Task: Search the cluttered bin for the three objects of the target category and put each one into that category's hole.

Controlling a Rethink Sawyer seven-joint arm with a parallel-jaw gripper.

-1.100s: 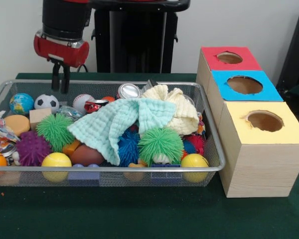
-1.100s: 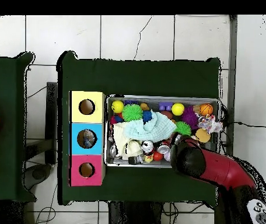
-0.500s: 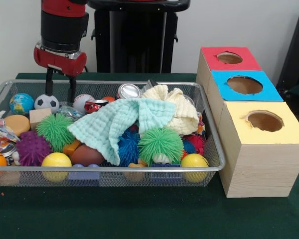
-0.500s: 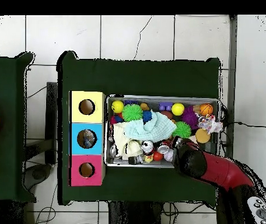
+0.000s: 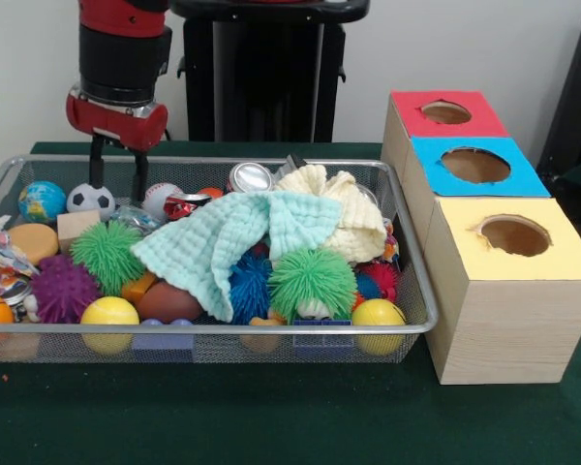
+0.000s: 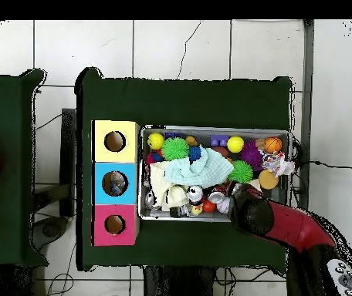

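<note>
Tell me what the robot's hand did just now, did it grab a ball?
No grab yet. The gripper slid a little toward the wall behind the bin and opened: a second ago its fingers hung close together, now they stand apart, above the soccer ball and the baseball. It holds nothing. The balls, cloths and three boxes stayed put.

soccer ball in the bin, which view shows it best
The front view: the soccer ball sits in plain sight at the bin's far left, just behind the open gripper. In the overhead view the arm covers that spot, so I cannot make it out.
</note>
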